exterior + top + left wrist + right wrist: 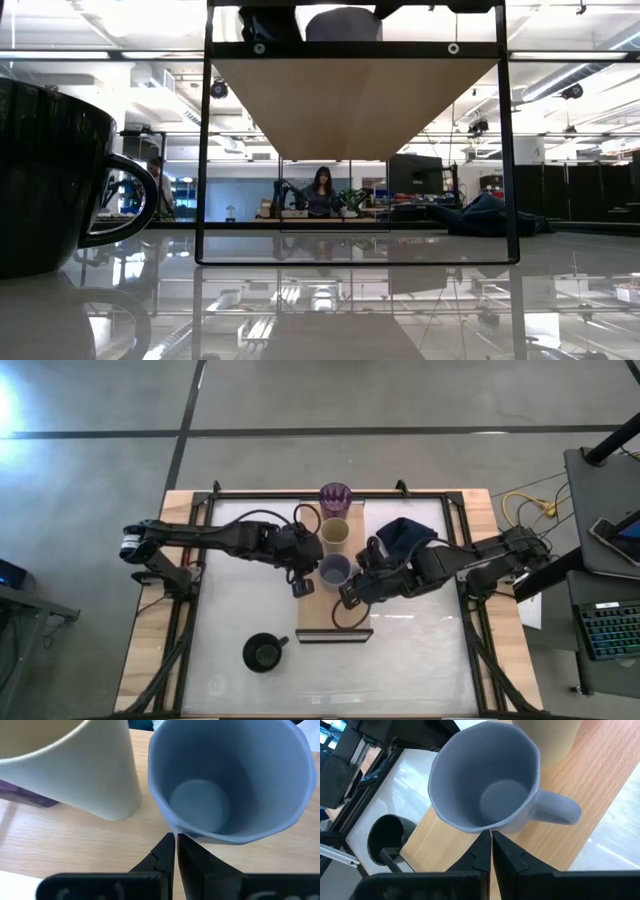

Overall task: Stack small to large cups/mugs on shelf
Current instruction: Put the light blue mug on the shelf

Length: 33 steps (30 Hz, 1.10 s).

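The light-wood shelf (352, 615) stands raised on a black frame (205, 150) at mid-table. On it, in a row from far to near, stand the purple tumbler (335, 497), the beige cup (334, 536) and the lavender-blue mug (334, 570), each on its base. The black mug (263, 652) stands on the tabletop, near left of the shelf. My left gripper (303, 584) is shut just left of the lavender mug (225, 785). My right gripper (350, 593) is shut just near-right of it (485, 780), beside its handle (555, 811). My left gripper's shut fingertips (170, 840) stand at the lavender mug's outer wall, near the rim, coming from the table's left. I cannot tell whether they touch. My right gripper's shut fingertips (485, 840) stand at the mug's outer wall (492, 826), coming from the near right. I cannot tell whether they touch.
A dark navy cloth (405, 532) lies on the table right of the shelf, behind my right arm. The black mug fills the left of the low view (50, 180). The shelf's near end (335, 632) is bare board. People show in the room beyond (322, 190).
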Available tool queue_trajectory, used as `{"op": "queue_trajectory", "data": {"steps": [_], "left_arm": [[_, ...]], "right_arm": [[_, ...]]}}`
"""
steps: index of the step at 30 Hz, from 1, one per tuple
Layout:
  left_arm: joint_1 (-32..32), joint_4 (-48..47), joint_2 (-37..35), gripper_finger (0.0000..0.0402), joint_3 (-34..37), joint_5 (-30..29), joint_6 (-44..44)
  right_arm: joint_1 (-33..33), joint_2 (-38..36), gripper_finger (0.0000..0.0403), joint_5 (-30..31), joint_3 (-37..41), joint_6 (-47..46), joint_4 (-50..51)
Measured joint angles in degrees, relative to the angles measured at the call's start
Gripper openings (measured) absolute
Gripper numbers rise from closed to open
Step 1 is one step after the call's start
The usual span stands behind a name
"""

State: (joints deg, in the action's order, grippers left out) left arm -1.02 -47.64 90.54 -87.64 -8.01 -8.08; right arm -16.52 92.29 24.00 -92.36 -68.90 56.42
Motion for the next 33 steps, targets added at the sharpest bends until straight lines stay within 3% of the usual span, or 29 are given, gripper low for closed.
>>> {"op": "queue_trajectory", "data": {"steps": [21,27,33], "left_arm": [[1.7,-1.0,-0.5,0.0006,-0.3,-1.3,1.4],[1.1,-7.7,-2.0,0.0006,-0.2,-1.3,-0.8],[-2.0,-6.2,-4.4,0.0006,0.1,-1.3,-4.3]], "right_arm": [[-0.1,0.0,0.0009,-3.7,0.0,-0.1,0.4],[-2.3,-1.0,0.0009,-4.3,0.0,-0.7,2.7],[-6.2,-1.6,0.0009,2.0,0.0,-5.8,9.8]]}}
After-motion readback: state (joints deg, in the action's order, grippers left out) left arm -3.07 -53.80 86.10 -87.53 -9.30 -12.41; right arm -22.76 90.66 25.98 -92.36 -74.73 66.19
